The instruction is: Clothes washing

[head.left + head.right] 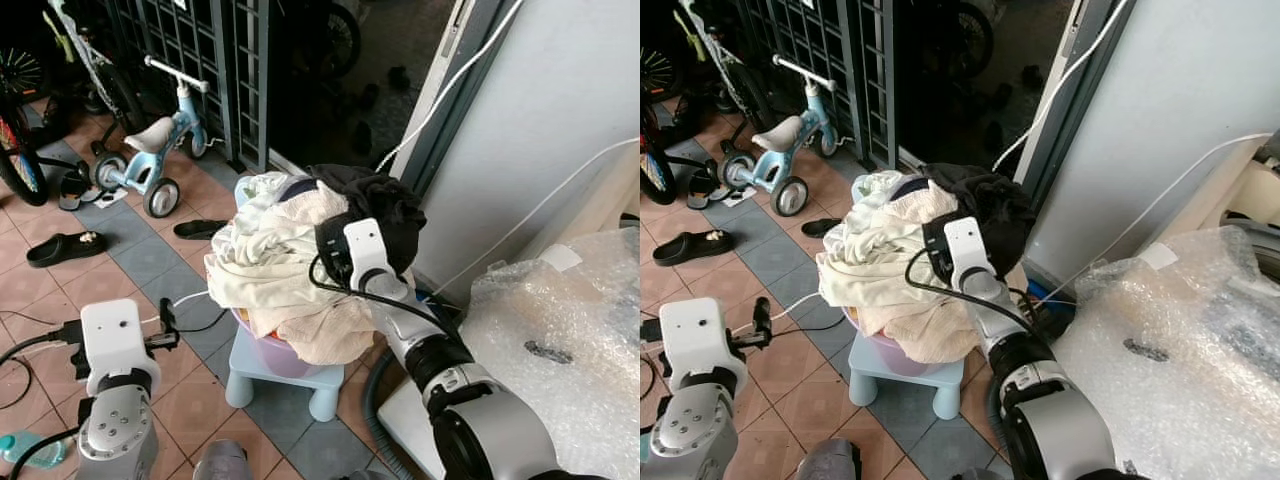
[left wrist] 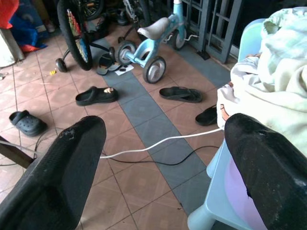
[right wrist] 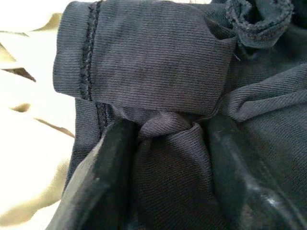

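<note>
A heap of cream and white laundry (image 1: 270, 250) is piled in a pink basin (image 1: 275, 355) on a light blue stool (image 1: 270, 378). A black garment (image 1: 385, 205) lies on the heap's far right side. My right gripper (image 3: 165, 129) is pushed into this garment, and its two black fingers (image 3: 103, 167) pinch a bunched fold of the dark ribbed cloth. My left gripper (image 2: 165, 127) hangs open on the left, apart from the heap, with the tiled floor between its fingers (image 2: 67, 167).
A blue tricycle (image 1: 150, 150), black shoes (image 1: 65, 245) and a slipper (image 1: 200, 228) lie on the floor to the left. A white cable (image 2: 158, 143) crosses the tiles. A bubble-wrapped appliance (image 1: 560, 330) and a grey hose (image 1: 375, 395) stand right of the stool.
</note>
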Motion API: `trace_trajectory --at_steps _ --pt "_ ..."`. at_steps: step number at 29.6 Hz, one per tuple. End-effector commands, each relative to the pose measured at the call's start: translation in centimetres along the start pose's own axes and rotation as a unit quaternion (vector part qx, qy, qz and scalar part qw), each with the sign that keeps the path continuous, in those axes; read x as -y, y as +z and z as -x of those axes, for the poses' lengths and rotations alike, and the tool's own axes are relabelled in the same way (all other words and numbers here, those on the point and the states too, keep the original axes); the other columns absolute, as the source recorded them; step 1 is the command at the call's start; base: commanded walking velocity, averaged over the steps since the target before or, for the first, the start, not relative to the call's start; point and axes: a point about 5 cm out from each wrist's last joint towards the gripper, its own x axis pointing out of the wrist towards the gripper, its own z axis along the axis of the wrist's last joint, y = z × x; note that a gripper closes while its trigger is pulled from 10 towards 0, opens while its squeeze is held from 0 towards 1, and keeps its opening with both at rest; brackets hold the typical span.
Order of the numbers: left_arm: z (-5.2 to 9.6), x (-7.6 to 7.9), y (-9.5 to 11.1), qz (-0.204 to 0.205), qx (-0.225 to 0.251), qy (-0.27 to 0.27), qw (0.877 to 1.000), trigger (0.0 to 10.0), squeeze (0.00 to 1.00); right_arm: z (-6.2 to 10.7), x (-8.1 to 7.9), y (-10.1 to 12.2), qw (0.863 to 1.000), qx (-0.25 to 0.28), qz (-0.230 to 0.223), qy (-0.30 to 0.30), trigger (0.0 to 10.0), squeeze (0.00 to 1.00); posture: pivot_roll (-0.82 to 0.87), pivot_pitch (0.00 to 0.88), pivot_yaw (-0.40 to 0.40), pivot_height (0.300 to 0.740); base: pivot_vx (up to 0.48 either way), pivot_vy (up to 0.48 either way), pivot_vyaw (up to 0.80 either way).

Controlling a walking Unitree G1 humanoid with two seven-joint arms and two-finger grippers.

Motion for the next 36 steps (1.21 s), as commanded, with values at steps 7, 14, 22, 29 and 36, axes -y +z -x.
trace_trajectory --at_steps 7,14,22,29,36 --pt "-0.5 0.2 0.4 0.0 0.002 0.006 1.0 10.0 0.0 0.0 -1.0 -0.3 0.997 0.002 -0.06 0.044 0.0 0.0 0.19 0.05 -0.122 0.74 0.0 0.0 0.0" --pt "-1.3 0.4 0.5 0.006 0.006 0.019 1.0 10.0 0.0 0.0 -0.8 -0.9 0.995 -0.017 -0.086 0.057 0.0 0.0 0.18 0.013 -0.129 0.74 0.0 0.0 0.0" --pt "-2.6 0.7 0.5 0.016 0.006 0.024 1.0 10.0 0.0 0.2 -0.9 1.5 0.982 0.05 -0.151 0.103 0.0 0.0 0.13 0.0 -0.121 0.74 0.0 0.0 0.0" --pt "-4.1 1.3 0.9 0.001 0.025 0.012 1.0 10.0 0.0 4.7 0.5 8.3 0.92 0.21 -0.259 0.205 0.0 0.0 0.08 0.0 -0.09 0.74 0.0 0.0 0.0" --pt "-5.2 2.6 1.5 -0.005 0.045 -0.012 0.999 10.0 0.0 10.0 1.9 7.1 0.88 0.224 -0.312 0.279 0.0 0.0 0.04 0.0 -0.063 0.74 0.0 0.0 0.0"
